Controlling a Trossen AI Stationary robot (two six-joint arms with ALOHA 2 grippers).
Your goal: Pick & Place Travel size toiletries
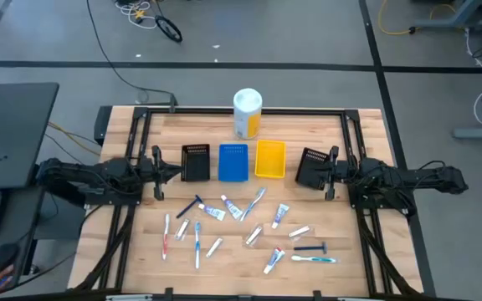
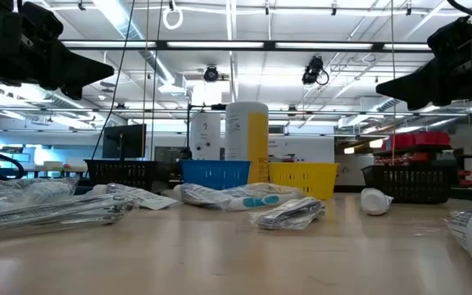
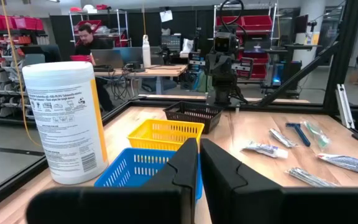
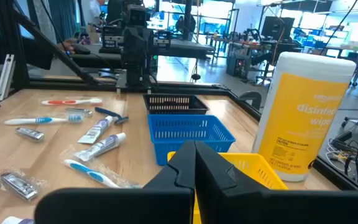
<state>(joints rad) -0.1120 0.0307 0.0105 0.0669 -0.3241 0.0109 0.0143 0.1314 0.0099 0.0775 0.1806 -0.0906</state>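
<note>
Wooden table (image 1: pixel 341 251): toiletries (image 1: pixel 241 230) scattered between both jaws.

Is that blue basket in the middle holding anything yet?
Empty. From above, the blue plastic basket shows only its bare floor; every small wrapped toiletry lies loose on the wooden table.

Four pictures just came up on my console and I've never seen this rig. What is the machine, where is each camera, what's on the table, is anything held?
It is a two-armed robot at a wooden table. One camera looks down from above, one sits at table height, one rides on each wrist. The left gripper and right gripper are both shut and empty, above the table's two sides. Across the middle stand a black bin, a blue bin, a yellow bin and another black bin, with a wipes canister behind. Nearer lie the scattered toiletries: tubes, toothbrushes, a razor.
</note>
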